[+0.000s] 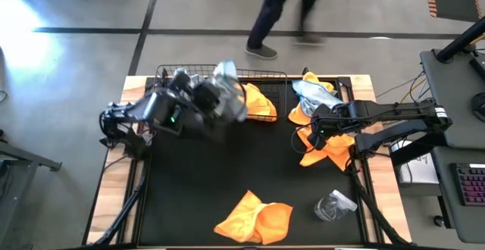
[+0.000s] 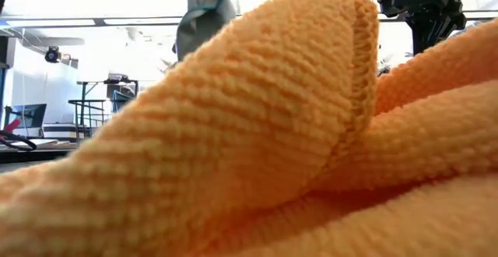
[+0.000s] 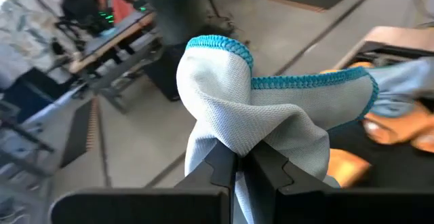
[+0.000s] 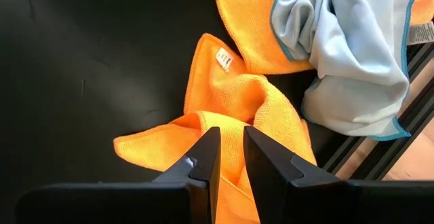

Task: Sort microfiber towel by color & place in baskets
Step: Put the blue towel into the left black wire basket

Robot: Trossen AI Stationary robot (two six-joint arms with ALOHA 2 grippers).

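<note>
From above, the left gripper (image 1: 221, 98) holds a pale blue-grey microfiber cloth (image 1: 226, 74) over the black wire-mesh basket (image 1: 261, 74) at the table's far edge, where a bright orange cloth (image 1: 258, 101) lies. The right gripper (image 1: 309, 134) hangs over another orange cloth (image 1: 327, 150).

At table height, a folded orange towel (image 2: 257, 140) fills the frame.

The left wrist shows fingers (image 3: 220, 164) clamped on the pale cloth.

The right wrist shows fingers (image 4: 207, 153) slightly apart above orange fabric, gripping nothing visible.
</note>
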